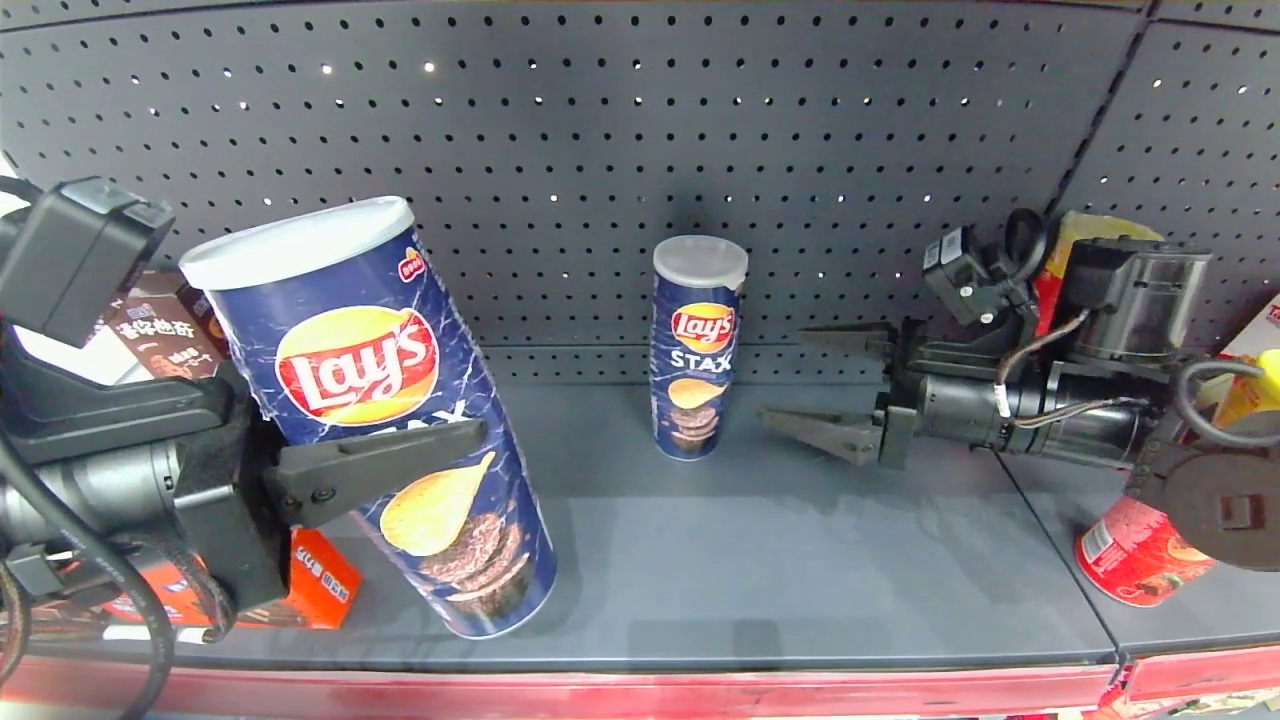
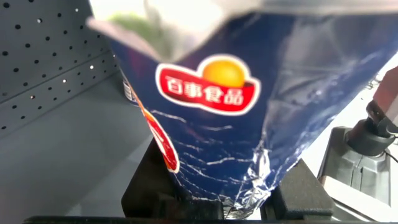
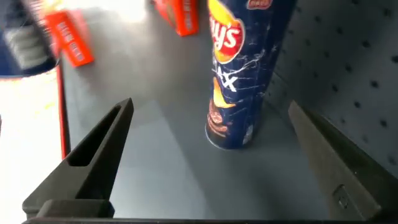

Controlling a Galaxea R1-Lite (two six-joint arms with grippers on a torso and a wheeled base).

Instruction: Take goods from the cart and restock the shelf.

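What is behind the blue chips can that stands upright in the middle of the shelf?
Only the dark perforated back panel shows behind the upright can. The patch that the can itself covers cannot be seen.

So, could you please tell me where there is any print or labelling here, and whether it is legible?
Tilted blue can: logo and white lettering, legible.
Upright blue can: same design, legible.
Brown box: white characters, legible.
Orange box: print too small to read.
Red can: label too small to read.

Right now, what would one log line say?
left fingers: shut on tilted can | right fingers: open, empty | second can: upright on shelf
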